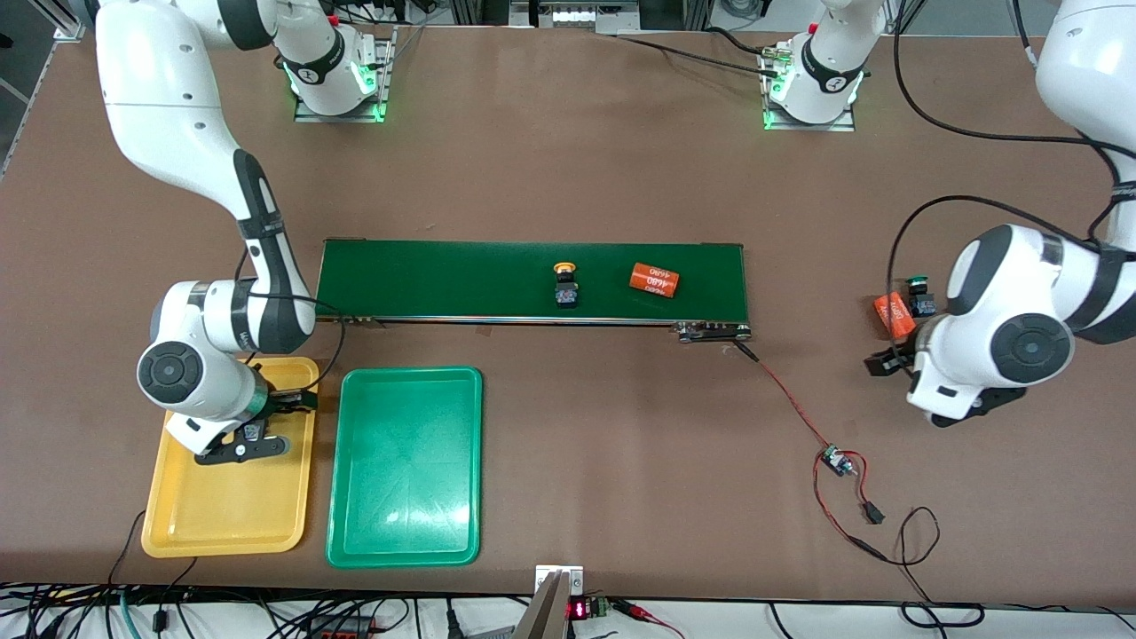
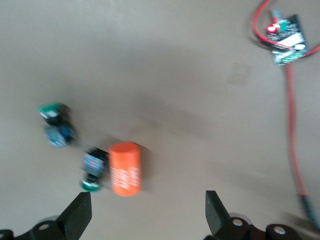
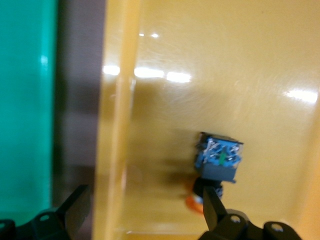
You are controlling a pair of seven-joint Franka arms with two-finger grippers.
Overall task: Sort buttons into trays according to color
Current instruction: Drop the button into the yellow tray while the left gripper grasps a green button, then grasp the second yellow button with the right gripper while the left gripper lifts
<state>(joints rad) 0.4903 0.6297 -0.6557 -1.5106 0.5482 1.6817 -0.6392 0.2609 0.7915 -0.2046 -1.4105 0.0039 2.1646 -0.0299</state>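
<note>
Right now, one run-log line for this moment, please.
right gripper: open over yellow tray | yellow button: in tray | left gripper: open over green buttons | green tray: no buttons

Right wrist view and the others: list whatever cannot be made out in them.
- Right wrist view: the button in the yellow tray; its cap is mostly hidden under its own body and a fingertip of the open right pincer.
- Front view: that button is hidden by the right arm.
- Front view: the left pincer, mostly hidden by its arm.
- Left wrist view: the orange cylinder; print blurred.

Bright overhead light glares on both trays [image 1: 410,541]; the left wrist view is motion-blurred.
</note>
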